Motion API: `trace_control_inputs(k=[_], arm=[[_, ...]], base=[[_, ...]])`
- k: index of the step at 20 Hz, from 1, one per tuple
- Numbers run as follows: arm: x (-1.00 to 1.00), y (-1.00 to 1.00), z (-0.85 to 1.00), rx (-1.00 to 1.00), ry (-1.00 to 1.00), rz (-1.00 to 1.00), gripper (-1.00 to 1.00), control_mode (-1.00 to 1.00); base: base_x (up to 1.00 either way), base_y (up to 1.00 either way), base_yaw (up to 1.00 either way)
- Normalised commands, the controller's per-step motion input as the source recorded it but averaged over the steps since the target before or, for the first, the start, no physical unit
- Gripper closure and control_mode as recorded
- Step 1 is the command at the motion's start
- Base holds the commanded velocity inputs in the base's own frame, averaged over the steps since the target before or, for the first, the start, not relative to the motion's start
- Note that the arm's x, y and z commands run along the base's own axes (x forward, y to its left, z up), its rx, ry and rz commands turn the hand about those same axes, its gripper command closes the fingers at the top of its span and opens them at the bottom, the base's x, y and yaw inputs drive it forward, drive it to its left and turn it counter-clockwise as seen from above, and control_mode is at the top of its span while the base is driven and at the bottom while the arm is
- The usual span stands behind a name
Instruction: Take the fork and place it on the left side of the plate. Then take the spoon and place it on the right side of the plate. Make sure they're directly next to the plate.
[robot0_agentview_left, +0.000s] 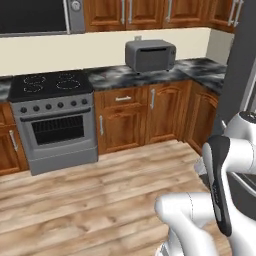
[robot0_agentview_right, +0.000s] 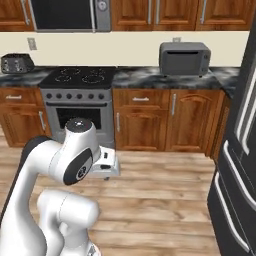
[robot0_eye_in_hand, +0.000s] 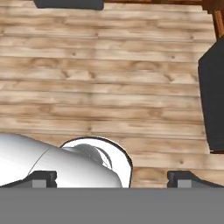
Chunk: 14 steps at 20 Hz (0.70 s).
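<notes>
The fork, the spoon and the plate are out of view. My gripper (robot0_eye_in_hand: 113, 180) points down at the wooden floor (robot0_eye_in_hand: 109, 87), and its two dark fingertips (robot0_eye_in_hand: 43, 178) stand far apart with nothing between them, so it is open. In the right base view the hand (robot0_agentview_right: 107, 164) hangs in front of the folded white arm, over the floor ahead of the stove.
A stove (robot0_agentview_left: 52, 117) with a black cooktop stands among wooden cabinets (robot0_agentview_left: 145, 115). A grey microwave (robot0_agentview_left: 150, 55) sits on the dark counter (robot0_agentview_left: 200, 67). A toaster (robot0_agentview_right: 16, 63) is at the far left. A dark fridge (robot0_agentview_right: 240, 150) stands at the right.
</notes>
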Motion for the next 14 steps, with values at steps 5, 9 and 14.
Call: trace_control_inputs(k=[5, 9, 14], arm=[[0.0, 0.0, 0.0, 0.0, 0.0, 0.0, -1.0, 1.0], [0.0, 0.0, 0.0, 0.0, 0.0, 0.0, -1.0, 1.0], [0.0, 0.0, 0.0, 0.0, 0.0, 0.0, -1.0, 1.0]], base=[[1.0, -0.23, 0.05], [1.0, -0.05, 0.09], [1.0, 0.0, 0.05]])
